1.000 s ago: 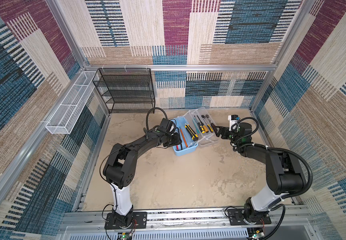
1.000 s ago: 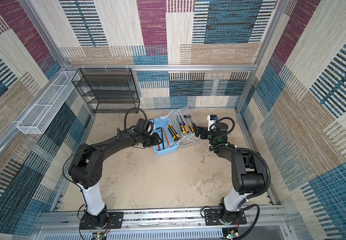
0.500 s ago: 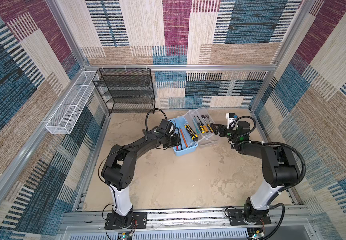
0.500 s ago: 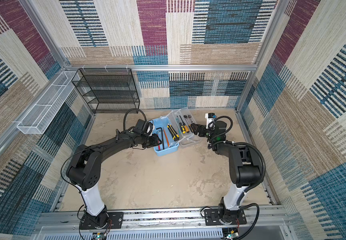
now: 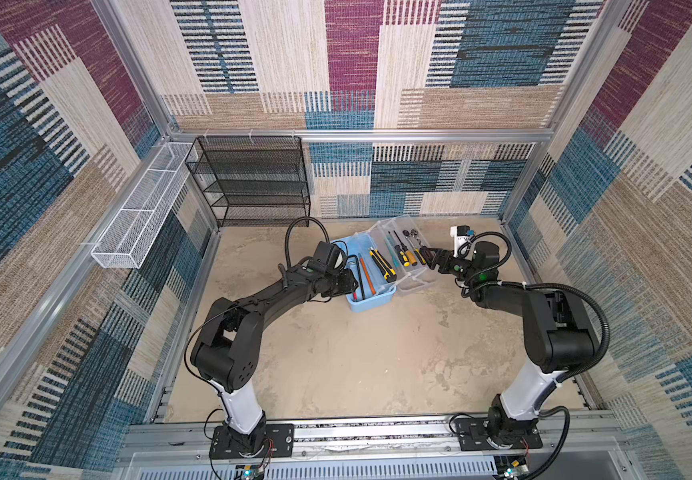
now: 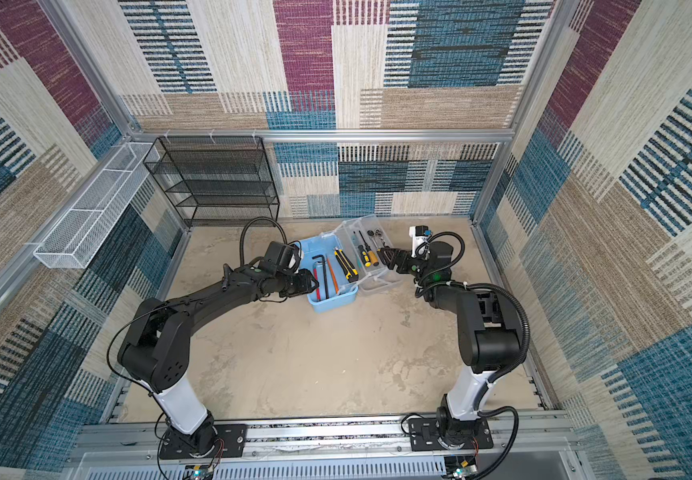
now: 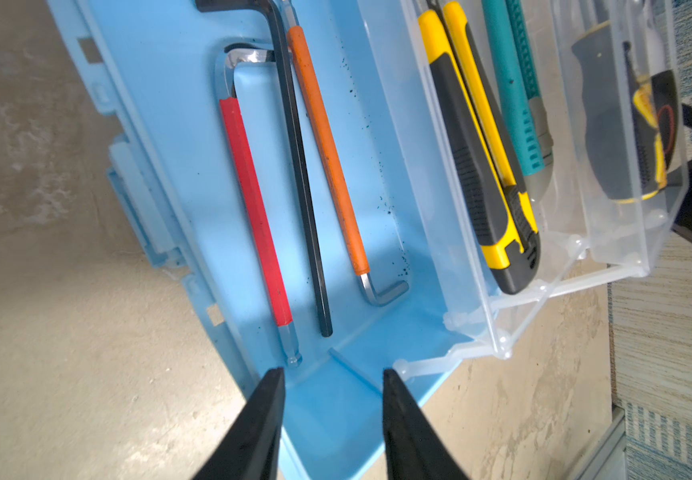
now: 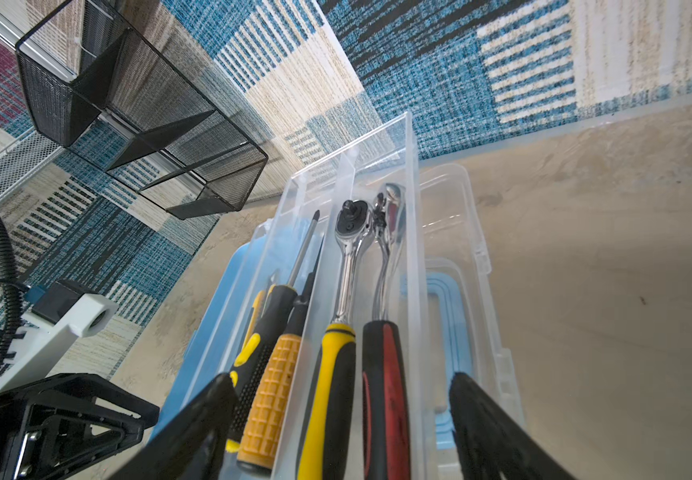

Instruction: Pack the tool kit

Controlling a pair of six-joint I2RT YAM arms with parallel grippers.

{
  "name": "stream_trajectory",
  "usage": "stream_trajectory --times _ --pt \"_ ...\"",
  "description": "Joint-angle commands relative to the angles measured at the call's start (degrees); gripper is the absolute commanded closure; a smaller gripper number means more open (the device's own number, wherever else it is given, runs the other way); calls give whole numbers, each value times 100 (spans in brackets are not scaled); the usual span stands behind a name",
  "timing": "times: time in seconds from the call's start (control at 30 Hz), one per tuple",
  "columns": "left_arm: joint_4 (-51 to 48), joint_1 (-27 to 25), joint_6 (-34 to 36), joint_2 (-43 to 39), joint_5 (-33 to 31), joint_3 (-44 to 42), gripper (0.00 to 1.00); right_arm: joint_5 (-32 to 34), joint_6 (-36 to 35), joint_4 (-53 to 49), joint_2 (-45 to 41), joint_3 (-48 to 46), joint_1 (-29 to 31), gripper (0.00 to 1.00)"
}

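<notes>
Hex keys (image 7: 306, 208) in tool box (image 5: 373, 302) base. Tray (image 8: 412, 166) just right of it: utility knives (image 7: 481, 166) nearest the box, then screwdrivers (image 8: 271, 395), ratchets (image 8: 350, 249) outermost. Lid (image 8: 466, 216) lies beyond, probably partly under the tray. Shelf rack (image 5: 252, 183) behind-left, at back wall.

Both the left arm (image 5: 261, 297) and the right arm (image 5: 543, 318) are made of chunky matt-black links with rounded joint housings. Each has a white lower column (image 5: 241, 405) on a black base plate (image 5: 248, 441) fixed with screws. A ribbed black cable hose (image 5: 605, 328) runs along the right arm, and a small green light (image 5: 480, 276) glows near its wrist. The left gripper (image 7: 331, 376) has plain black tapering fingers (image 7: 263, 428).
</notes>
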Motion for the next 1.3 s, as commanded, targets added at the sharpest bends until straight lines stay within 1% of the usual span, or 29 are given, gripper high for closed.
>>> stream_trajectory --times 0.0,0.13,0.2,0.27,0.5,0.83,1.0,1.1,1.27 --pt "-732 27 128 150 -524 -31 57 -169 49 174 70 99 13 17" --pt "-938 24 168 341 -470 154 57 -277 49 168 99 149 16 18" --pt "-1050 26 186 319 -597 153 57 -308 49 156 112 167 18 18" --pt "-1162 24 203 204 -763 114 57 -337 49 143 141 177 15 19" --pt "-1208 30 221 -306 -951 -56 56 -364 67 132 169 185 17 20" --pt "-1208 24 137 -670 -986 -225 55 -331 49 -16 138 179 32 21" --pt "-1311 30 164 -888 -1303 -221 53 -295 7 -97 101 148 32 21" --pt "-1358 50 229 -840 -1471 -232 52 -272 14 -99 69 131 32 21" --pt "-1448 142 308 -316 -1321 -21 52 -254 14 -119 33 129 32 21"
